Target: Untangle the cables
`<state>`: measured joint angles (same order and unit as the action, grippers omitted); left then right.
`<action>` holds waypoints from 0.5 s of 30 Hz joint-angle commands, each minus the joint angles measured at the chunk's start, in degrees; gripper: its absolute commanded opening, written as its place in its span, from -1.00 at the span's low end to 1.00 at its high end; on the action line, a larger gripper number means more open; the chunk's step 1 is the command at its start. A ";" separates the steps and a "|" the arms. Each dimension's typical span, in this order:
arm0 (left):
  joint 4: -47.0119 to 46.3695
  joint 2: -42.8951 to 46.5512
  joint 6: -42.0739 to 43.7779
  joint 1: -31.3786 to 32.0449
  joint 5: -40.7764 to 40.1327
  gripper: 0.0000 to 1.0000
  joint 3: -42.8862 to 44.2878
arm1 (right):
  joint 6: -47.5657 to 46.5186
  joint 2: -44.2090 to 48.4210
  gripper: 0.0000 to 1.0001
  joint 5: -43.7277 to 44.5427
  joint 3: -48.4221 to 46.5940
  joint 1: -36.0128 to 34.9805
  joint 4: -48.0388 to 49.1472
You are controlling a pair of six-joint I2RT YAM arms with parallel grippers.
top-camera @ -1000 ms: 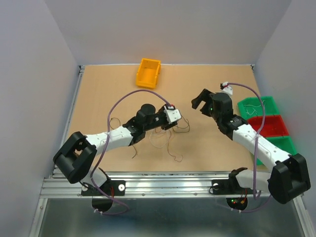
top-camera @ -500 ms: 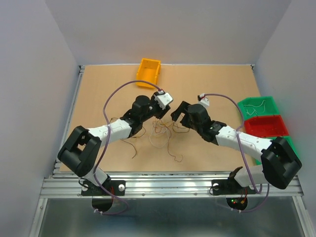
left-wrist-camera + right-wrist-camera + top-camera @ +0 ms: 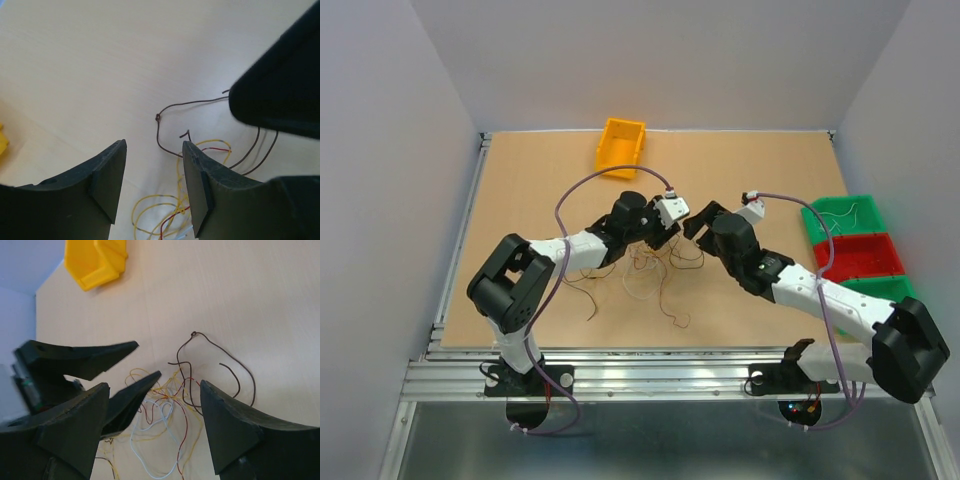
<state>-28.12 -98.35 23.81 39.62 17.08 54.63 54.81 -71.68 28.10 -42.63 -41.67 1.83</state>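
The cables (image 3: 655, 268) lie as a loose tangle of thin yellow, red, whitish and dark brown wires on the table (image 3: 520, 200), just in front of both grippers. My left gripper (image 3: 667, 228) is open and empty above the tangle's far edge. In the left wrist view its gripper (image 3: 154, 150) has yellow loops (image 3: 160, 212) and a brown wire (image 3: 167, 107) between and beyond the fingers. My right gripper (image 3: 698, 222) is open and empty, close beside the left one. In the right wrist view this gripper (image 3: 154, 390) hangs over the tangle (image 3: 165, 415), with the left gripper's fingers (image 3: 132, 395) reaching in.
A yellow bin (image 3: 620, 147) stands at the back, also in the right wrist view (image 3: 97, 260). Green bins (image 3: 840, 215) and a red bin (image 3: 860, 256) line the right edge. More loose wires (image 3: 590, 295) lie near the left forearm.
The left gripper has moved right and down towards the tangle. The right gripper swung in from the right to the tangle, then shifted slightly right. Both stay open.
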 commanded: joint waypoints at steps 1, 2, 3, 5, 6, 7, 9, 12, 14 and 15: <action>3.15 -0.44 2.90 1.60 3.12 0.18 2.85 | -0.31 5.66 0.56 6.09 2.46 -0.25 1.60; 3.68 -0.10 4.21 2.04 3.39 0.18 2.50 | -0.66 6.63 0.56 6.70 3.07 -0.34 1.52; 3.86 0.34 4.83 2.39 3.57 0.18 2.24 | -0.84 7.68 0.56 7.23 3.34 -0.25 1.51; 3.86 1.22 5.89 3.19 4.10 0.18 1.45 | -1.19 10.85 0.57 8.64 3.96 -0.25 1.51; 3.77 1.84 6.33 3.27 4.45 0.18 0.92 | -1.19 11.64 0.57 9.34 4.57 -0.34 1.51; 3.86 2.02 6.51 3.45 4.36 0.18 0.92 | -1.37 13.04 0.57 9.61 4.75 -0.25 1.51; 3.77 1.58 6.95 3.98 3.58 0.18 1.00 | -1.81 14.11 0.58 9.96 4.93 -0.25 1.51; 4.65 -0.08 7.04 4.50 2.17 0.18 2.05 | -2.51 15.60 0.58 10.22 5.01 -0.25 1.51; 5.61 -1.23 6.95 4.77 1.73 0.18 3.02 | -2.95 16.13 0.58 10.40 5.10 -0.25 1.51; 6.32 -2.19 6.95 5.20 0.51 0.18 3.81 | -3.21 16.66 0.58 10.66 5.10 -0.34 1.43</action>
<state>-22.85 -99.50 29.61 43.86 19.20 55.24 52.90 -56.55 35.75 -38.44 -41.69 1.65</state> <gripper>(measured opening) 0.592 0.789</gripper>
